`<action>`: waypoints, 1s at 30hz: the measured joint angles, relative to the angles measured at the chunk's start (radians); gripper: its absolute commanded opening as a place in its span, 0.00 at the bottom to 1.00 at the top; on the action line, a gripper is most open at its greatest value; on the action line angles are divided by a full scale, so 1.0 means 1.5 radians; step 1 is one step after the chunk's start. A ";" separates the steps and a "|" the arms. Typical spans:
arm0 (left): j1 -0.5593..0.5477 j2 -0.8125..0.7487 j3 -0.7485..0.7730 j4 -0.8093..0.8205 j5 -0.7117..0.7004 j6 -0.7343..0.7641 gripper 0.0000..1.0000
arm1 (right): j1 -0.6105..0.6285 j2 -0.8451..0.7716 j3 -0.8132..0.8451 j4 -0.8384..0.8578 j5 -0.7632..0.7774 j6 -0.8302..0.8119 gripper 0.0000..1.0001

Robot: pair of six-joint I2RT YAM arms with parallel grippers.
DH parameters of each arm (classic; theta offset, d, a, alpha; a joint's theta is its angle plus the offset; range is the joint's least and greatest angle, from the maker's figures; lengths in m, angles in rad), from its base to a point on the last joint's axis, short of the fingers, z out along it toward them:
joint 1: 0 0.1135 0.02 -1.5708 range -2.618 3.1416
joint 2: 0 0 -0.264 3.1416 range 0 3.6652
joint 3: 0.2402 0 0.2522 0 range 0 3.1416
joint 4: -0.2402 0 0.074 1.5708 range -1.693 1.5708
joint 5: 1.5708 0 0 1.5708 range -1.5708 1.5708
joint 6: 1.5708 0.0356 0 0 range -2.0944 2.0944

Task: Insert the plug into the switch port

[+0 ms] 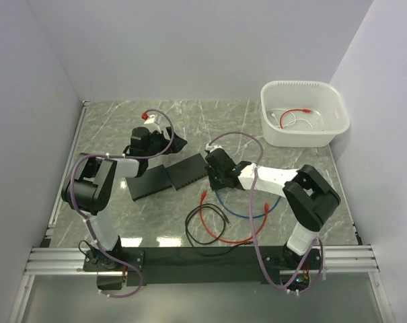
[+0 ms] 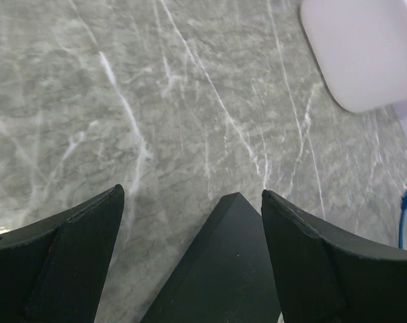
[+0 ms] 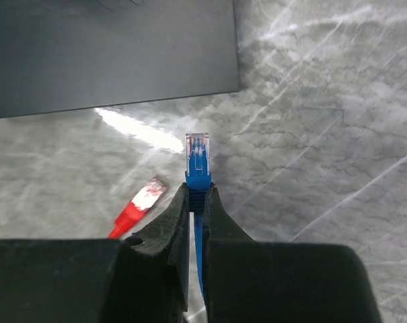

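The blue plug point(image 3: 197, 151) is pinched by its boot between the closed fingers of the right tool point(image 3: 197, 196). Its clear tip juts straight out ahead of the fingertips, and the blue cable point(image 3: 198, 259) trails back under them. The plug hangs just above the tabletop point(image 3: 311, 134) and is not yet at the switch point(image 3: 109, 54), which lies ahead of this tool and off to its left, with bare stone between them. A loose red plug point(image 3: 144, 200) lies on the tabletop just beside the tool's left finger.

No port openings show in either wrist view, so the target socket cannot be picked out from here. The step in hand looks like the approach. To do it well, the plug should be swung left until its axis is square to the port face, then lowered to socket height with the latch tab on the correct side. It should go in straight, since a skewed entry would likely jam the tip or slide the switch away.

The left tool point(image 2: 192, 195) is open, with one corner of the switch still beyond and below its spread fingers. Neither finger touches it. Closing or pressing on it would probably brace the switch against the push.
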 measured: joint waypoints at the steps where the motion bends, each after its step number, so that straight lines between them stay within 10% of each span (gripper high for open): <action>1: 0.001 0.007 0.000 0.009 0.012 0.000 0.88 | 0.000 0.010 0.001 -0.002 0.003 -0.001 0.00; 30: -0.001 0.165 0.015 0.145 0.183 -0.064 0.87 | 0.001 0.105 0.094 -0.033 0.023 -0.008 0.00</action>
